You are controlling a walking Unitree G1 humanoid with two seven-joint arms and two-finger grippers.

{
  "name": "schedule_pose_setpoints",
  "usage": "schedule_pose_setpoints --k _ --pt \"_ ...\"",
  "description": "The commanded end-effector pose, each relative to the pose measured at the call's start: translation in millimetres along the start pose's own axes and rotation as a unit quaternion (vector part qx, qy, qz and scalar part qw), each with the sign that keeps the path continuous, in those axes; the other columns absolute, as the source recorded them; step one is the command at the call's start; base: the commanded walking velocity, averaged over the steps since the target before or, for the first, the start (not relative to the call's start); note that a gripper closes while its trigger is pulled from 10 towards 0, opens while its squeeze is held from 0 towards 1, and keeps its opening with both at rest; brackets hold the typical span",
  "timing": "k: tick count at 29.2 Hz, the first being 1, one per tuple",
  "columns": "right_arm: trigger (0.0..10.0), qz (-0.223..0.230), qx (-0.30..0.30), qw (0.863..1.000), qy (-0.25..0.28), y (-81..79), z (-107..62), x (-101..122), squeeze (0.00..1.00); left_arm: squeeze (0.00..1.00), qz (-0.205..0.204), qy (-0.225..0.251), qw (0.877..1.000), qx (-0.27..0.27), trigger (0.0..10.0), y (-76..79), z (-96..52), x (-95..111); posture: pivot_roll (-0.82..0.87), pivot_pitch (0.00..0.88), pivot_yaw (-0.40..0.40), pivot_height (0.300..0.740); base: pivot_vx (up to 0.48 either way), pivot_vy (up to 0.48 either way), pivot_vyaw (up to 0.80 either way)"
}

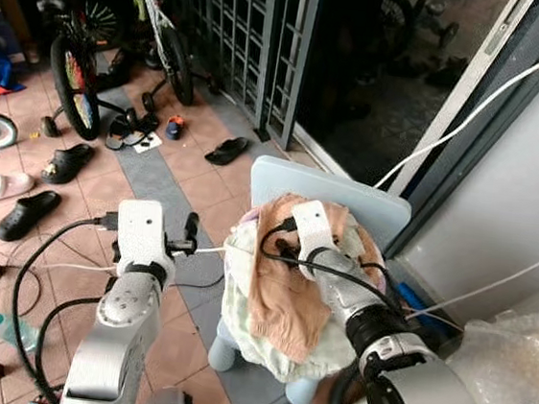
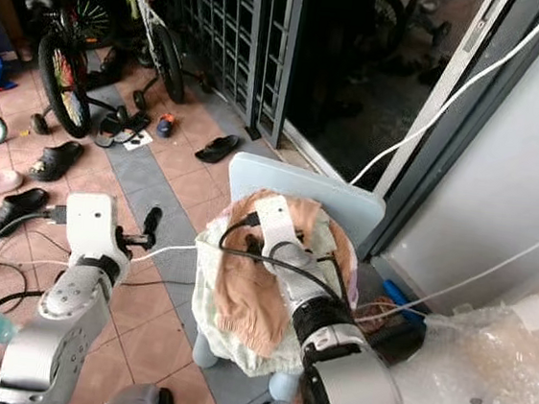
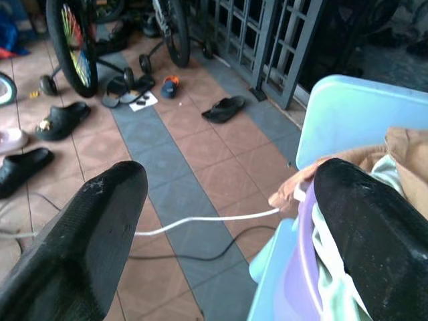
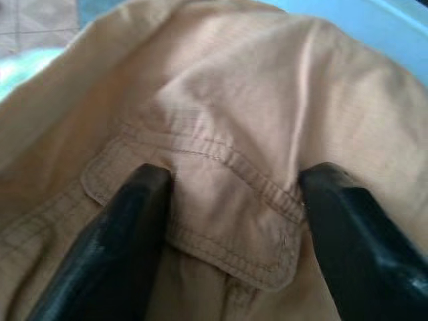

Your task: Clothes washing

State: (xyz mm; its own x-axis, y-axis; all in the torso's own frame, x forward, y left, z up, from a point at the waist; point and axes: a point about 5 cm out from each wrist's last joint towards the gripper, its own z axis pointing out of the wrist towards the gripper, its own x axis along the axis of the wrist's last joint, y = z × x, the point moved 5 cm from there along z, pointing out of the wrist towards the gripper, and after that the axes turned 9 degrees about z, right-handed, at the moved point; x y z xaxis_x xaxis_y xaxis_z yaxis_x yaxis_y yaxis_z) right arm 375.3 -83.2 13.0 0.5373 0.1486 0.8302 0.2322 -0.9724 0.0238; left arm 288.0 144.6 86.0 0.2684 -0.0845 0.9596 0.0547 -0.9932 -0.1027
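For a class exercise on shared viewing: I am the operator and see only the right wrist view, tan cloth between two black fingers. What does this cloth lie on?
Observer: The tan garment tops a heap of laundry on a light blue chair.
Operator: Where is the other arm?
Observer: The left gripper hangs open beside the heap, over the tiled floor.
Operator: Anything behind?
Observer: A dark metal gate.

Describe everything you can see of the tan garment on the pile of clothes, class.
The tan garment is a light brown woven cloth with stitched seams and a sewn pocket flap. It lies crumpled on top of pale green laundry in a lilac basket on a light blue chair, hanging down the front. The right gripper presses into it, open fingers either side of the flap.
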Motion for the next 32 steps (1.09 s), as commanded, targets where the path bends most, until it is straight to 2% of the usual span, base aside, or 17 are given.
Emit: schedule_pose_setpoints --k 1,6,11,14,15,17,18,21,24,25,29,32 --pt "0.0 0.009 -0.018 1.0 -0.008 9.9 -0.7 -10 0.0 0.0 0.0 0.003 1.0 0.005 10.0 0.0 -4.1 3 0.03 0.117 -0.047 0.74 0.0 0.0 0.0" --pt "0.0 0.021 -0.024 0.999 -0.005 15.8 -1.8 -14 0.0 0.0 -0.003 -0.002 1.0 0.023 10.0 -12.5 -19.8 -2 0.04 0.135 -0.057 0.74 0.0 0.0 0.0" --pt "0.0 0.03 -0.021 0.999 0.004 15.4 -1.7 -12 0.0 0.0 -0.002 -0.032 0.999 0.023 10.0 -25.5 -30.3 -18 0.04 0.143 -0.063 0.74 0.0 0.0 0.0" --pt "0.0 0.035 -0.019 0.999 0.016 15.6 -1.3 -5 0.0 0.0 0.003 -0.017 0.999 -0.032 10.0 -21.3 -34.0 -20 0.04 0.144 -0.064 0.74 0.0 0.0 0.0" --pt "0.0 0.035 -0.019 0.999 0.016 15.6 -1.3 -5 0.0 0.0 0.003 -0.017 0.999 -0.032 10.0 -21.3 -34.0 -20 0.04 0.144 -0.064 0.74 0.0 0.0 0.0" --pt "0.0 0.04 -0.017 0.999 0.02 15.6 -1.0 -1 0.0 0.0 0.013 -0.012 0.996 -0.091 10.0 -10.2 -36.4 -22 0.04 0.138 -0.064 0.74 0.0 0.0 0.0" --pt "0.0 0.041 -0.016 0.999 0.021 15.5 -1.0 -1 0.0 0.0 0.015 -0.013 0.995 -0.096 10.0 -9.2 -36.7 -22 0.04 0.138 -0.064 0.74 0.0 0.0 0.0" --pt "0.0 0.051 -0.009 0.998 0.038 13.6 -0.9 9 0.0 0.0 0.024 -0.027 0.985 -0.17 10.0 9.8 -43.4 -29 0.04 0.128 -0.06 0.74 0.0 0.0 0.0" --pt "0.0 0.054 -0.009 0.998 0.043 13.6 -0.9 12 0.0 0.0 0.025 -0.027 0.982 -0.183 10.0 13.1 -44.2 -29 0.04 0.121 -0.057 0.74 0.0 0.0 0.0" --pt "0.0 0.059 -0.008 0.997 0.05 14.1 -1.1 15 0.0 0.0 0.042 -0.023 0.979 -0.197 10.0 15.3 -44.4 -29 0.04 0.11 -0.054 0.74 0.0 0.0 0.0" --pt "0.0 0.069 0.0 0.995 0.071 14.9 -2.2 25 0.0 0.0 0.073 -0.02 0.979 -0.188 10.0 8.4 -38.1 -31 0.04 0.084 -0.046 0.74 0.0 0.0 0.0" --pt "0.0 0.079 0.005 0.993 0.082 15.8 -3.0 30 0.0 0.0 0.071 -0.019 0.979 -0.188 10.0 6.7 -33.8 -30 0.05 0.066 -0.043 0.74 0.0 0.0 0.0"
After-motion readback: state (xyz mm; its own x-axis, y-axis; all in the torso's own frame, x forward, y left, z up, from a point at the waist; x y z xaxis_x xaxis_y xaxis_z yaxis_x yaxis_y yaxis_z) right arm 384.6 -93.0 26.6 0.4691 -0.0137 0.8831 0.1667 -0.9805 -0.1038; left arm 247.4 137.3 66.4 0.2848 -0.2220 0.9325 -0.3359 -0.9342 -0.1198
